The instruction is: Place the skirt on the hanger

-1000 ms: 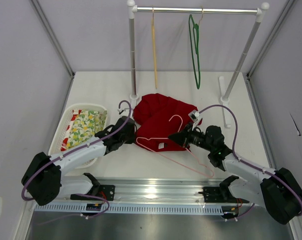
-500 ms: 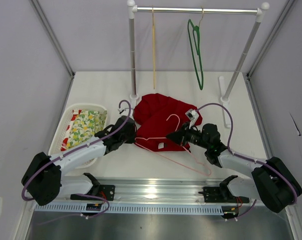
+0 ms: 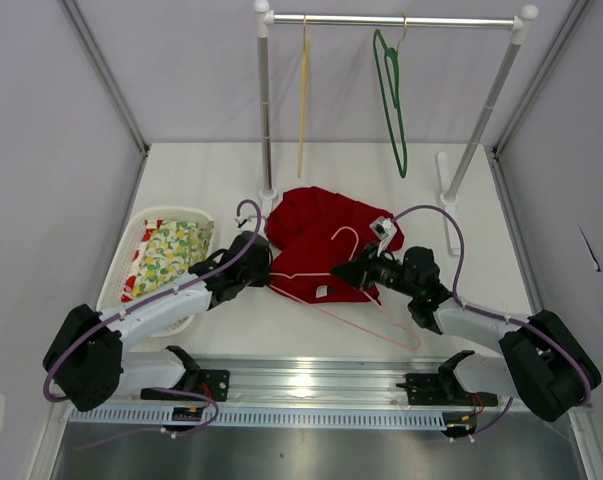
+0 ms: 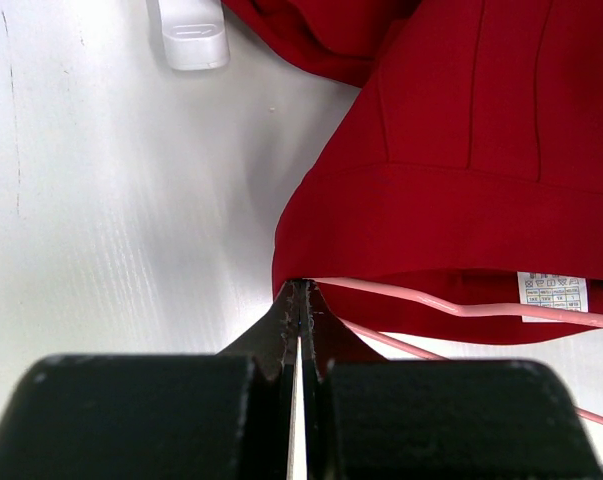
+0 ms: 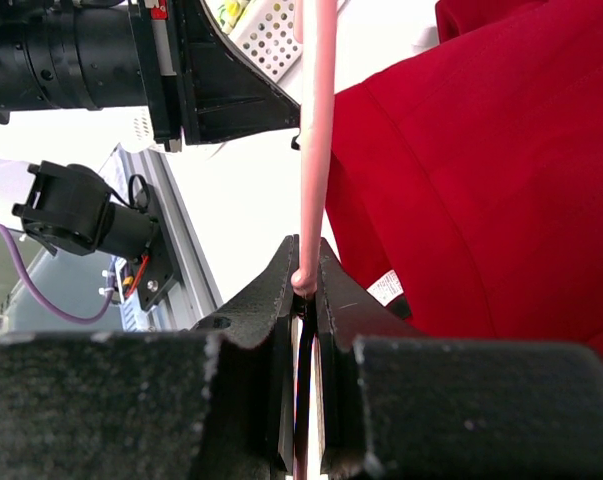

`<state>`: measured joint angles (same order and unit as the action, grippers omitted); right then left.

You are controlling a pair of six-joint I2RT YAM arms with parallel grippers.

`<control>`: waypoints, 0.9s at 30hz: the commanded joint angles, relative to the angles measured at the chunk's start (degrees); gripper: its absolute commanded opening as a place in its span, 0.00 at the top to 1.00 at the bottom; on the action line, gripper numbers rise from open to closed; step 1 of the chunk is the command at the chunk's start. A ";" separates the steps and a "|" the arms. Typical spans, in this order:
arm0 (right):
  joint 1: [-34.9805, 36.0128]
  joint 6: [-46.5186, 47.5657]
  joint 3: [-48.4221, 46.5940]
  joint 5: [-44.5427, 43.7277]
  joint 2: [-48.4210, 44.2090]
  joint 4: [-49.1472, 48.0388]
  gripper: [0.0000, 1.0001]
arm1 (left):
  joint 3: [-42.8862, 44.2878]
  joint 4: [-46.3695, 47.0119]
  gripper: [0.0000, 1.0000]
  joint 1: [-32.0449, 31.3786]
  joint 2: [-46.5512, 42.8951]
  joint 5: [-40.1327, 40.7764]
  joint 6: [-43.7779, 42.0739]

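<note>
The red skirt (image 3: 316, 240) lies bunched on the table's middle. It fills the upper right of the left wrist view (image 4: 481, 150), with a white label at its hem. The pale pink hanger (image 3: 321, 300) lies slanted across the skirt's near edge, its hook over the cloth. My left gripper (image 3: 266, 272) is shut at the skirt's left hem corner (image 4: 301, 285), where the hanger's wires (image 4: 451, 307) converge at the tips. My right gripper (image 3: 343, 272) is shut on the hanger's wire (image 5: 314, 150), which runs up from between its fingers (image 5: 306, 280) beside the skirt (image 5: 481, 200).
A white basket (image 3: 116, 275) holding yellow-green floral cloth stands at the left. A clothes rack (image 3: 396, 19) at the back carries a yellow hanger (image 3: 303, 95) and a dark green hanger (image 3: 391, 100). Its white foot shows in the left wrist view (image 4: 191, 30). A metal rail runs along the near edge.
My right gripper has moved a little to the left with the pink hanger, its hook still over the skirt. The left gripper has stayed put. The yellow hanger swings on the rack.
</note>
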<state>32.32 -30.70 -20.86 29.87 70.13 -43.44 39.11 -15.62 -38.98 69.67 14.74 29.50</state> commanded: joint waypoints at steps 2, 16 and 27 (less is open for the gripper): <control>-0.15 -0.85 -2.60 0.89 0.71 -5.51 1.00 | -0.35 0.59 1.00 0.75 -0.85 0.02 -0.32; -0.67 -2.96 -2.26 1.60 5.63 -12.45 1.00 | -0.79 -0.64 1.00 0.75 -1.03 0.02 -0.49; -2.34 -5.77 -1.72 3.00 9.06 -17.82 1.00 | -1.32 -2.31 1.00 0.75 -1.38 1.43 0.04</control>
<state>30.44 -35.48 -21.43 32.45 78.56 -54.28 37.91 -17.37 -38.81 69.63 14.94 29.50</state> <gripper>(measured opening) 0.093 0.004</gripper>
